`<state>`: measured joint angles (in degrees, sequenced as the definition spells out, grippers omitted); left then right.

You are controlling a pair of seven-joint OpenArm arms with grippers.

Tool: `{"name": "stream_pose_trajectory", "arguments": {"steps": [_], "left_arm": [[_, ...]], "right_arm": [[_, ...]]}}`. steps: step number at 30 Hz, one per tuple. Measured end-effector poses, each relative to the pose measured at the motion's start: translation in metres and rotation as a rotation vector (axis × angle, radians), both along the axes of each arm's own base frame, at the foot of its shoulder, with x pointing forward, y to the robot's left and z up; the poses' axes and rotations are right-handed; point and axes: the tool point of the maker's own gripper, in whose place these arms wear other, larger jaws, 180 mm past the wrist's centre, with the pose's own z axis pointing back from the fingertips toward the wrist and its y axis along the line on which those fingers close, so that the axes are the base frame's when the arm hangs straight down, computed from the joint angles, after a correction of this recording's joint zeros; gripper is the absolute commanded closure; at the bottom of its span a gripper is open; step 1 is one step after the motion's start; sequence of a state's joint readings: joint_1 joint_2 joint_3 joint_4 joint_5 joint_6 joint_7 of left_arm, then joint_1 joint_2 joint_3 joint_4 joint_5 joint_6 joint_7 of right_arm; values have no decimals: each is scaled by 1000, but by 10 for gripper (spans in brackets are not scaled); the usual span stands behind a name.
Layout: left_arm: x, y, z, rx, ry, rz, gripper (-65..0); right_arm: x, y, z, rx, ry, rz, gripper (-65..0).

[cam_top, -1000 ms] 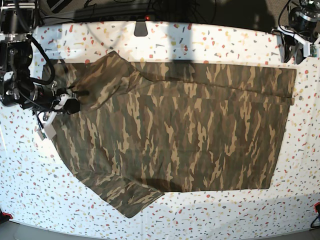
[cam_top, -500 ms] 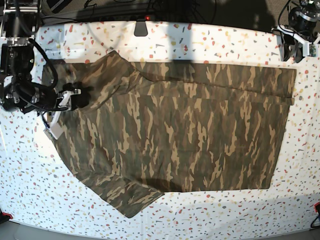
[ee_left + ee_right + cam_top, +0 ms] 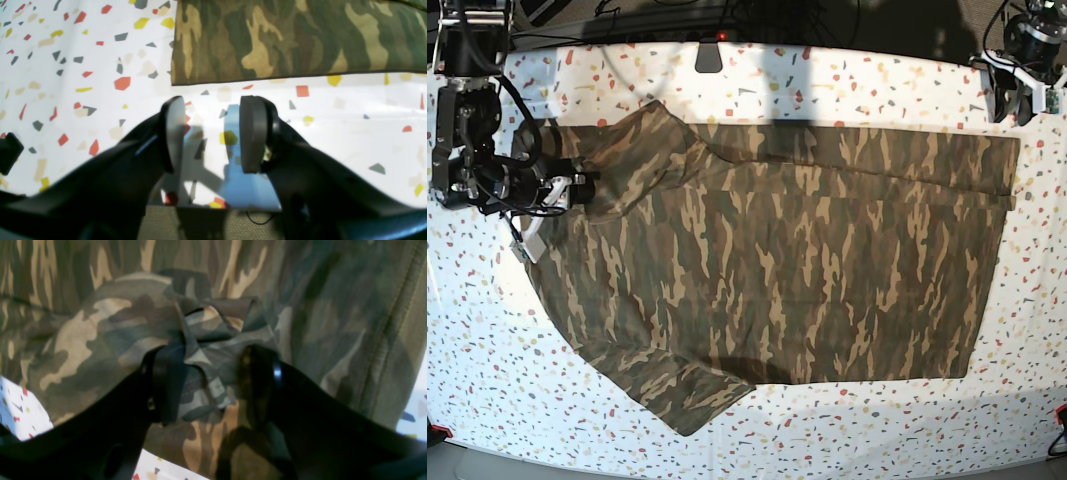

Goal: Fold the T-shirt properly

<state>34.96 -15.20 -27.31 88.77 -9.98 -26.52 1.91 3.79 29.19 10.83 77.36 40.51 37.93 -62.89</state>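
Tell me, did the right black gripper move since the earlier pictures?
Yes. The right gripper came down toward the table's far edge, against the unmoved camouflage T-shirt.

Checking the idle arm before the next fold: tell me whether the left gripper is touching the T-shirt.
Apart. In the left wrist view the left gripper stands open over bare table, with a strip of table between its fingertips and the T-shirt's hem.

White speckled table point(image 3: 847, 440); camouflage T-shirt point(image 3: 807, 260) partly folded on it, one sleeve out.
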Motion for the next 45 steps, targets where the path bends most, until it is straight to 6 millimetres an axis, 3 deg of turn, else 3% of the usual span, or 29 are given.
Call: {"name": "stream_pose_trajectory", "arguments": {"steps": [5, 8, 11, 19, 22, 27, 30, 45], "left_arm": [[0, 0, 0, 0, 0, 0, -264], [0, 0, 0, 0, 0, 0, -264], [0, 0, 0, 0, 0, 0, -264], [0, 0, 0, 0, -1, 0, -264], [0, 0, 0, 0, 0, 0, -264], [0, 0, 0, 0, 1, 0, -264], [0, 0, -1, 0, 4, 0, -264], [0, 0, -1, 0, 3, 0, -264]], "right_arm": [[-3, 18, 2, 91, 18, 12, -326], [-8, 23, 2, 113, 42, 21, -258], [-9, 23, 2, 112, 46, 23, -238], [-7, 23, 3, 111, 43, 23, -3], [2, 23, 10, 109, 19, 28, 0], [28, 46, 47, 240, -93, 54, 0], [38, 53, 59, 276, -134, 59, 0], [83, 121, 53, 304, -339, -15, 0]]}}
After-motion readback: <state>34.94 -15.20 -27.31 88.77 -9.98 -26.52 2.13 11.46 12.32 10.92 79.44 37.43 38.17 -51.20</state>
